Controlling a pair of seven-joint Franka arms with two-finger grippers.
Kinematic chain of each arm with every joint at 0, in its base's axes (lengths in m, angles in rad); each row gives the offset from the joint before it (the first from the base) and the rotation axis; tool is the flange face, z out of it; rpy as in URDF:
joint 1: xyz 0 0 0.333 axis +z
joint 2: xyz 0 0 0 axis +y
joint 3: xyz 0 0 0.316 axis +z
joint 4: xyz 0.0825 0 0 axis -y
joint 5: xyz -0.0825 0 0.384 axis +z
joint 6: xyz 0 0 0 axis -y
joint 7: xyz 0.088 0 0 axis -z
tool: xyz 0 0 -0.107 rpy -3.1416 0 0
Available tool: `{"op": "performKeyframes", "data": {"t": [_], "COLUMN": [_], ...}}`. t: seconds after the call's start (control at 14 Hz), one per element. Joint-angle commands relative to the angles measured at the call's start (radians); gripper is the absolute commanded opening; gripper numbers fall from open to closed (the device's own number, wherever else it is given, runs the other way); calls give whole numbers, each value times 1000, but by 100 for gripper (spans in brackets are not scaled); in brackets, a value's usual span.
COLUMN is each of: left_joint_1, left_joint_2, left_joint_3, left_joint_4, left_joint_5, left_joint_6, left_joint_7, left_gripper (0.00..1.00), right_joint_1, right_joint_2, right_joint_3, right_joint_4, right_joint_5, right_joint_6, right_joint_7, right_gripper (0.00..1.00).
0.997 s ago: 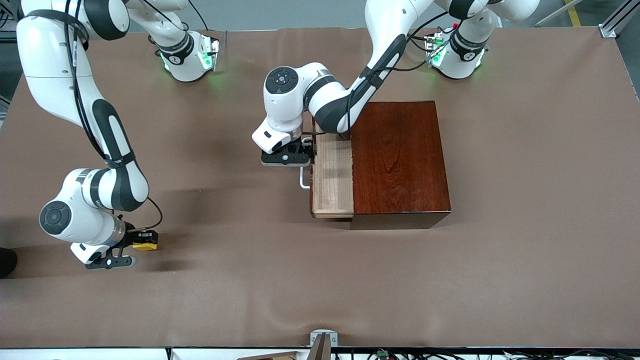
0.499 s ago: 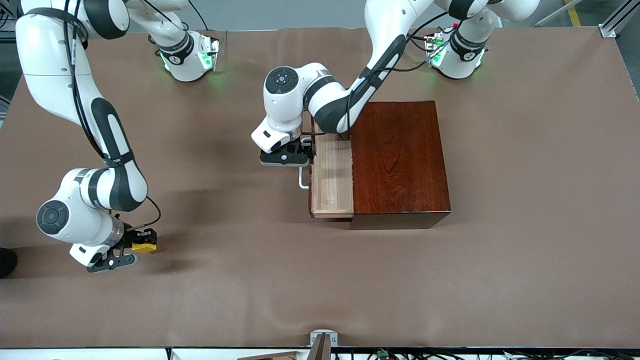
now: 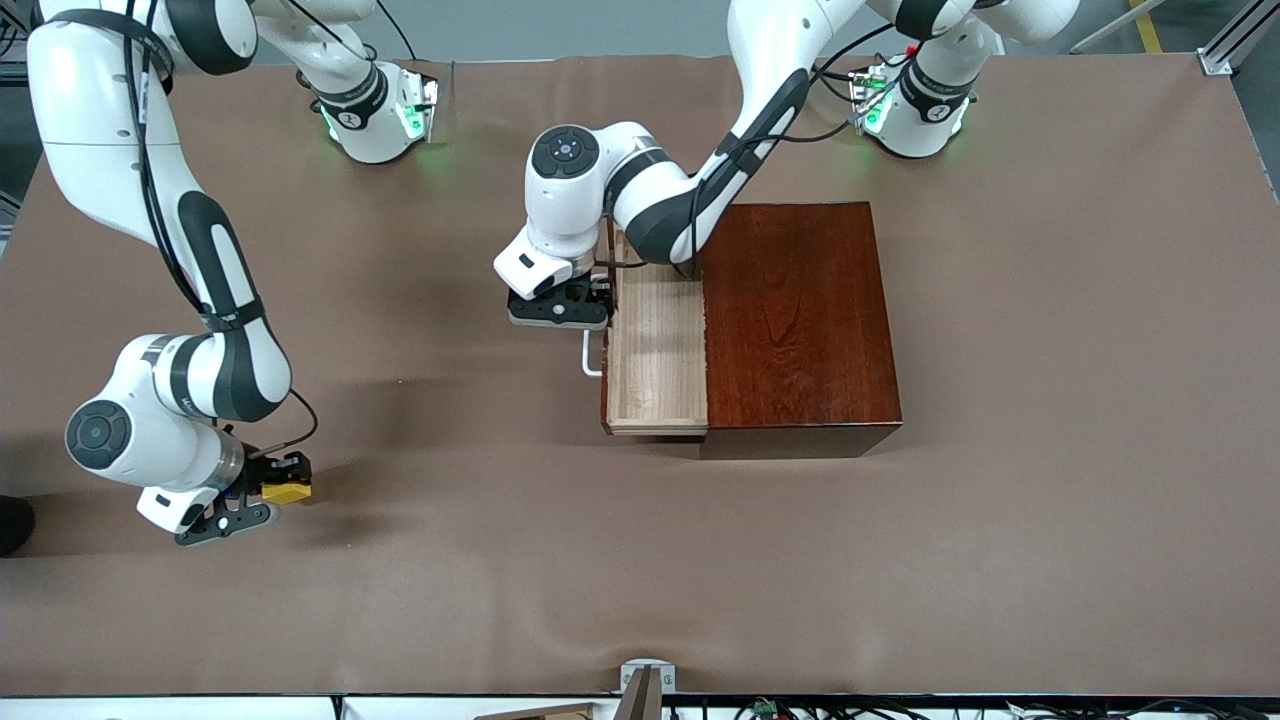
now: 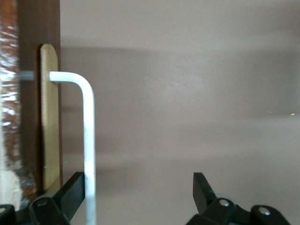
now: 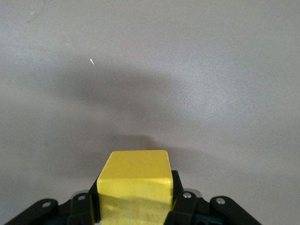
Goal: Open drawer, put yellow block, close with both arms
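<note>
The drawer [image 3: 655,350], a pale wood tray, stands partly pulled out of the dark reddish-brown box [image 3: 800,320] toward the right arm's end. My left gripper [image 3: 597,297] is open at the white handle [image 3: 590,362]. In the left wrist view the handle bar [image 4: 89,140] lies against one finger [image 4: 70,192] in front of the drawer front [image 4: 49,131], and the left gripper [image 4: 138,192] holds nothing else. My right gripper [image 3: 283,480] is shut on the yellow block [image 3: 287,491] low over the tablecloth at the right arm's end. The block [image 5: 136,180] fills the right gripper [image 5: 135,201].
A brown cloth [image 3: 900,560] covers the table. The two green-lit arm bases [image 3: 385,110] [image 3: 910,110] stand along the table edge farthest from the front camera. A small metal bracket [image 3: 647,680] sits at the nearest edge. The left arm's forearm [image 3: 700,210] reaches over the box's corner.
The left gripper has drawn the handle toward the right arm's end, and the drawer has slid farther out. The right gripper with the block has shifted only slightly.
</note>
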Motion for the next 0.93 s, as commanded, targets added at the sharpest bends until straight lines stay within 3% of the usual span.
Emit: {"op": "performKeyframes", "data": {"t": [0.0,0.21,0.5,0.85], "left_joint_1": [19,65,142,211], "left_joint_2": [11,-36,-214,-366], "left_joint_3": [-4,-1,-2,-1], "left_joint_4": [40,40,38,36], "left_joint_5": [-31,-31,-37,-54], "left_joint_6": [-46,-134,-272,-451], "left_joint_7": [12,8,2,5], "left_gripper": [100,100,100,100], "right_joint_1": [-13,-18,-22,-29], "right_joint_2": [-20,-20,-20,-17], "right_joint_3": [6,6,6,6], "right_joint_4": [-9,-7,2,14], "right_joint_5": [-6,-6,-4,-4], "right_joint_6": [-13,-13,-8,-8], "right_joint_7": [-67,-111,-211,-298], "right_gripper": [0,0,0,0]}}
